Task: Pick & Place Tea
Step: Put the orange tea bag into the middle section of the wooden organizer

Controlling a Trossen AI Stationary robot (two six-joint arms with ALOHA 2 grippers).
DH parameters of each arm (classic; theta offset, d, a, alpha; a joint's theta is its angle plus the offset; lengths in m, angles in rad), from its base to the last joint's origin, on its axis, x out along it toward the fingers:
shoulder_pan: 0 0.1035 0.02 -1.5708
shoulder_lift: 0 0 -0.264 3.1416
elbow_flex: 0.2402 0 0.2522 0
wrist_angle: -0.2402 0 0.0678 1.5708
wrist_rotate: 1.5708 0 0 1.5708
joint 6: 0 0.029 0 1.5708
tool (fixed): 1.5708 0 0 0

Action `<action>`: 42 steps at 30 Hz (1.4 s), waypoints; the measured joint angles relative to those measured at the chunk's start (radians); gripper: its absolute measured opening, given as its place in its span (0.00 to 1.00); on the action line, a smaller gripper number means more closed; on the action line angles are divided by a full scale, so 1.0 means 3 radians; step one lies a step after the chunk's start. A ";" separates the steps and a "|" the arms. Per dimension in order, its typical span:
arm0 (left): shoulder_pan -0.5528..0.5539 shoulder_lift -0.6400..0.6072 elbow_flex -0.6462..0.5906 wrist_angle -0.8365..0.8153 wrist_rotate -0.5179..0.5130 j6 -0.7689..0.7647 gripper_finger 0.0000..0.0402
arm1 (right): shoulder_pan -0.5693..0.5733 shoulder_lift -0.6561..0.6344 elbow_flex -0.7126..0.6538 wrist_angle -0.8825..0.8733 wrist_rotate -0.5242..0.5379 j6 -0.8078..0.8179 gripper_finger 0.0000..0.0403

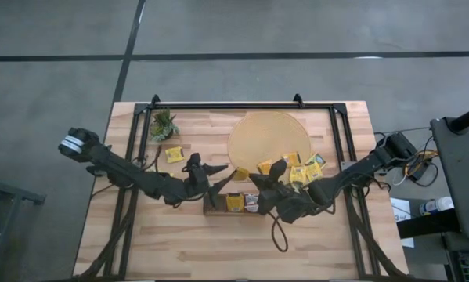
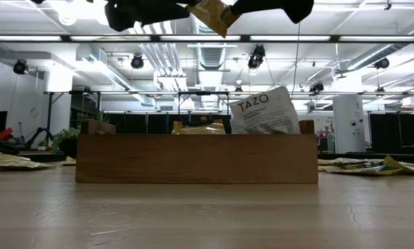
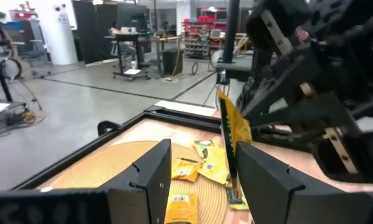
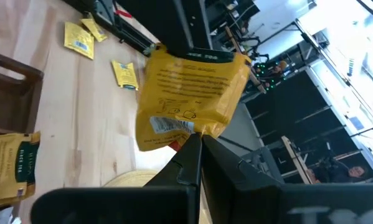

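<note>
Yellow paper marks the thing at work here: one tea sachet (image 4: 189, 99) hangs in the air above the dark brown tray (image 1: 234, 205), pinched at its lower edge by the right hand (image 4: 195, 146), whose two fingers are pressed together on it. In the right wrist view the sachet stands upright, its printed face turned to the camera, with dark lettering and a small white label near the bottom. The left hand (image 3: 198, 180) sits just beside it, its fingers (image 3: 152, 177) spread with a clear gap between them and holding nothing; from the left wrist view the held sachet shows edge-on just past those fingers. From above, both hands meet near the middle of the light wooden surface (image 1: 179, 243), over the near edge of the round woven mat (image 1: 269, 137). More yellow sachets (image 1: 301, 168) lie scattered on the mat's right side and on the wood next to it, and three lie apart on the left, one of them near the small green plant (image 1: 163, 125). Inside the tray a yellow sachet (image 2: 201, 128) and a white-and-orange one (image 2: 263, 111) lean upright above its wall.
</note>
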 joint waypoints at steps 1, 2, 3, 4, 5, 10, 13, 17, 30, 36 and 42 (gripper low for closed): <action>0.0011 0.0021 0.0020 0.0014 0.0007 -0.0023 0.43 | 0.0001 0.0000 -0.0001 0.0000 0.0000 -0.0002 0.02; 0.0017 0.0042 0.0033 0.0036 0.0025 -0.0052 0.43 | 0.0003 0.0000 -0.0001 0.0000 0.0000 -0.0001 0.02; 0.0024 0.0067 0.0046 0.0036 0.0037 -0.0078 0.43 | 0.0003 0.0000 -0.0001 -0.0001 -0.0001 -0.0001 0.02; 0.0033 0.0094 0.0056 0.0035 0.0056 -0.0100 0.43 | 0.0003 0.0000 -0.0001 0.0000 -0.0001 -0.0003 0.02; 0.0043 0.0123 0.0068 0.0036 0.0079 -0.0109 0.43 | 0.0003 0.0000 -0.0002 0.0000 -0.0001 -0.0010 0.02; 0.0082 0.0190 0.0132 0.0058 0.0130 -0.0156 0.41 | 0.0001 0.0000 -0.0006 0.0000 0.0000 -0.0008 0.02; 0.0089 0.0217 0.0147 0.0045 0.0168 -0.0159 0.35 | 0.0001 0.0000 -0.0006 0.0000 0.0000 -0.0009 0.02; 0.0100 0.0204 0.0149 0.0034 0.0395 -0.0163 0.19 | 0.0001 0.0000 -0.0006 0.0000 0.0000 0.0001 0.02; 0.0104 0.0189 0.0157 -0.0097 0.0587 -0.0156 0.00 | 0.0003 0.0000 0.0025 -0.0034 -0.0317 0.0180 0.08; 0.0107 0.0171 0.0375 -0.0805 0.0627 -0.0237 0.00 | 0.0008 -0.0012 0.0025 -0.0062 -0.0314 0.0227 0.28; 0.0090 0.0190 0.0826 -0.2248 0.1012 -0.0745 0.00 | 0.0008 -0.0139 0.0109 -0.0655 -0.0287 0.0765 0.46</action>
